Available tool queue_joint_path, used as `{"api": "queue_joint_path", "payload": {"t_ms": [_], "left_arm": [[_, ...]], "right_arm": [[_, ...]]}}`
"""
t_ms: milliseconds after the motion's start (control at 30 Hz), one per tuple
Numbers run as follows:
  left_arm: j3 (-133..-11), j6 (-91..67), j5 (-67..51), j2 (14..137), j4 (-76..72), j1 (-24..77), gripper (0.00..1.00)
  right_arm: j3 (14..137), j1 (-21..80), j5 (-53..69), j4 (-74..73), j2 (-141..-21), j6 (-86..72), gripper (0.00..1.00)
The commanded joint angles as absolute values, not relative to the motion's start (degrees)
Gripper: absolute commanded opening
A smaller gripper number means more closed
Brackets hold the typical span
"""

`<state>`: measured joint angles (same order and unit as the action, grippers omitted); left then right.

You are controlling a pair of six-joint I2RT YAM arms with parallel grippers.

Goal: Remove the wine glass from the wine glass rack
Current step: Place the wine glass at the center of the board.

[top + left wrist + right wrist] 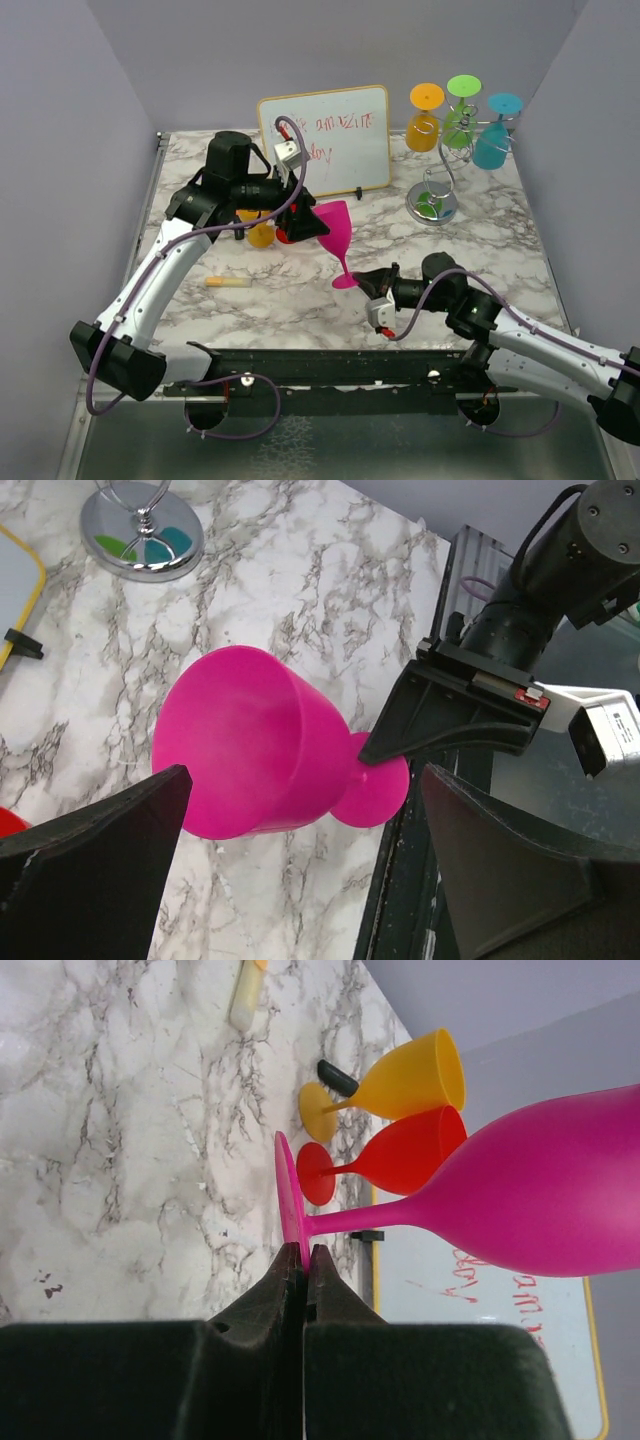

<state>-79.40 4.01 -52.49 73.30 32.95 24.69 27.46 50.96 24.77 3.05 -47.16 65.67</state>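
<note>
Right end effector [303,1260] clenched on the foot rim of the pink glass [335,228], which is off the rack [430,207] and leans over the marbled table [480,270], stem and bowl rising away from the pinched fingers. The foot is held clear of the table. The left end effector [305,775] is spread wide with one finger on each side of the pink bowl, and neither finger is seen touching it. Just beyond the bowl from the right end effector, a red glass [405,1155] and a yellow glass [405,1080] stand close together on their feet, crowding the space beneath the left end effector. Behind them leans a whiteboard [330,140] with red writing. The rack stands well apart, far to the right of the left end effector and beyond the right one. An orange glass [424,125], a green glass [460,125] and a teal glass [492,145] hang bowl-down from its curled arms above the round shiny base. A yellow marker [228,282] lies flat on the table on the near left of the left end effector, clear of the glasses.
</note>
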Motion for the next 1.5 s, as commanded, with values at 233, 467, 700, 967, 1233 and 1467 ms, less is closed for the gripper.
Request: {"api": "queue_joint_path", "payload": {"t_ms": [233,467,700,967,1233,1467], "left_arm": [[-84.26,6.44,-49.41,76.91,39.83,24.43,0.99],[-84.02,7.99,-49.92,77.51,42.51,24.43,0.97],[-84.53,8.94,-52.0,78.2,43.56,24.43,0.74],[-86.83,13.32,-52.77,78.54,48.76,24.43,0.46],[-87.98,14.84,-55.67,77.78,49.46,24.43,0.23],[-88.46,15.42,-58.09,76.51,49.56,24.46,0.0]], "right_arm": [[28.57,51.42,26.79,5.07,-47.9,75.15,0.0],[28.84,51.41,25.43,4.66,-48.03,76.6,0.0],[30.28,51.42,24.79,4.41,-49.3,77.4,0.0],[32.08,51.42,25.22,3.36,-51.38,77.42,0.0],[32.79,51.42,25.61,2.2,-52.11,77.58,0.01],[32.78,51.42,25.05,2.17,-52.38,77.6,0.07]]}}
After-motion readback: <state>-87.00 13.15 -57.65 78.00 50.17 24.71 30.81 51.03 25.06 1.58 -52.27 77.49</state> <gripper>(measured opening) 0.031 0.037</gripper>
